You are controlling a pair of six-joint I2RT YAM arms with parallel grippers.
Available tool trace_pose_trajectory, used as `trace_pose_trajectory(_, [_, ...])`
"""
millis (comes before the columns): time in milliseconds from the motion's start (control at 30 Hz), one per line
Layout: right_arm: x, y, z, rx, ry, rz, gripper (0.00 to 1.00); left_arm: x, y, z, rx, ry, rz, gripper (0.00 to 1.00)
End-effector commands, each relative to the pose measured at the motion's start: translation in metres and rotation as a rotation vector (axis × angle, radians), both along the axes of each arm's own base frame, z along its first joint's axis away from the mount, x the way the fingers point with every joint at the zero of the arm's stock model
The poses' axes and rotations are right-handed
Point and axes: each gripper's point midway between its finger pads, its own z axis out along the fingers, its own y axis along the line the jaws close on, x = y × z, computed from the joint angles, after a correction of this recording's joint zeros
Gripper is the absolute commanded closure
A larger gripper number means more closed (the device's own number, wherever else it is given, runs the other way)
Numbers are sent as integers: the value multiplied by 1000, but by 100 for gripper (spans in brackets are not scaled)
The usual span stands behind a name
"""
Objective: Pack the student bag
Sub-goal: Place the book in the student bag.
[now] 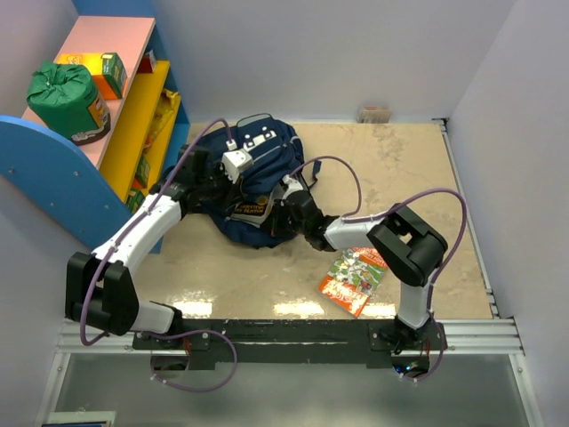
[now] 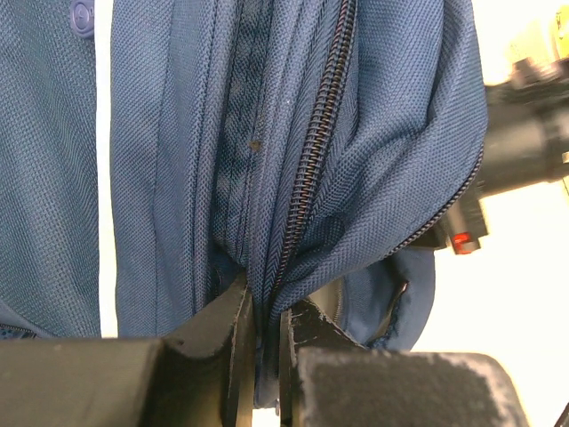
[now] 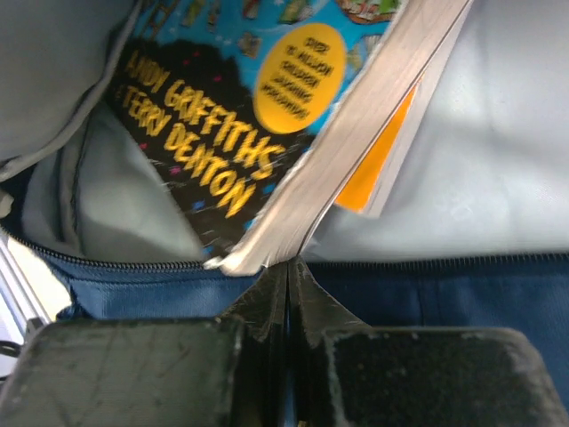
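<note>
Left gripper (image 2: 267,316) clamps student bag (image 2: 151,178) fabric beside zipper (image 2: 313,160). Right gripper (image 3: 289,280) closed at its opening, just by book (image 3: 222,151) corner. Risk: retreat drags book out; opening collapses.

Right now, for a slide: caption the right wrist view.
Shut right gripper at the open mouth of the navy-blue fabric backpack, colourful paperback book inside.

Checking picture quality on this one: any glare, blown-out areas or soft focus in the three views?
Top external: sharp, glare patches on the glossy beige table near the arm bases. Left wrist: navy-blue fabric backpack weave crisp, table beyond blown out pale, left gripper dark, little detail. Right wrist: paperback book with yellow lettering slightly blurred, right gripper dark.
</note>
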Motion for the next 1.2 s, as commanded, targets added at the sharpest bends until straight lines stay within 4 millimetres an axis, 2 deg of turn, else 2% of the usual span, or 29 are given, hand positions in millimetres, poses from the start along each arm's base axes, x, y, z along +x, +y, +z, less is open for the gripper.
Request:
trace_pose_trajectory(0, [25,24,23,108,-39,-43,100,5,-25,58,-122,-168,-97,100])
trace_pose_trajectory(67, [33,22,23,125,-38,-101,100,4,-23,58,-120,-172,-96,100])
trace_pose_trajectory(200, [64,11,30,137,-67,-290,100,1,-23,57,-115,-170,-104,100])
trace_pose_trajectory(300, [81,0,45,102,-106,-378,100,-1,-21,57,-102,-177,-109,100])
trace_pose_trajectory(367, [89,-3,59,82,-134,-365,100,-3,-19,55,-93,-185,-111,100])
trace_pose_trajectory(433, [83,-12,57,18,-117,-359,100,-4,-17,54,-85,-193,-109,100])
trace_pose_trajectory(467, [80,-17,67,7,-119,-367,90,-5,-17,53,-84,-192,-108,100])
trace_pose_trajectory(500, [70,-29,56,-70,-70,-368,88,-7,-17,52,-84,-190,-113,100])
trace_pose_trajectory(533, [65,-36,53,-112,-47,-375,87,-7,-17,50,-83,-191,-114,100])
trace_pose_trajectory(567, [65,-45,61,-113,-13,-422,88,-8,-17,50,-82,-190,-116,100])
trace_pose_trajectory(600, [49,-64,40,-216,87,-429,93,-8,-17,50,-83,-193,-118,100])
trace_pose_trajectory(633, [43,-74,34,-254,144,-440,99,-9,-16,49,-81,-194,-118,100])
trace_pose_trajectory(667, [31,-93,27,-329,246,-438,100,-9,-16,48,-79,-194,-120,100])
trace_pose_trajectory(700, [26,-101,25,-354,285,-432,100,-9,-16,49,-79,-200,-121,100])
trace_pose_trajectory(767, [14,-125,22,-426,303,-448,100,-10,-16,50,-80,-205,-123,100])
trace_pose_trajectory(800, [12,-133,44,-397,255,-466,100,-10,-16,50,-84,-205,-124,100])
trace_pose_trajectory(833, [-4,-143,33,-413,276,-457,100,-10,-16,50,-84,-205,-122,100])
trace_pose_trajectory(867, [-6,-150,38,-403,259,-475,88,-11,-17,50,-88,-202,-124,100])
trace_pose_trajectory(900, [-10,-158,51,-378,247,-496,66,-13,-17,52,-92,-206,-128,100])
trace_pose_trajectory(933, [-16,-169,46,-391,276,-542,22,-13,-16,54,-91,-209,-125,100])
trace_pose_trajectory(967, [-29,-183,40,-446,317,-562,11,-14,-16,54,-92,-212,-125,100])
trace_pose_trajectory(1033, [-35,-194,42,-472,325,-597,2,-15,-16,57,-100,-225,-125,100])
trace_pose_trajectory(1167, [-52,-219,42,-576,348,-676,1,-18,-17,60,-110,-231,-131,100])
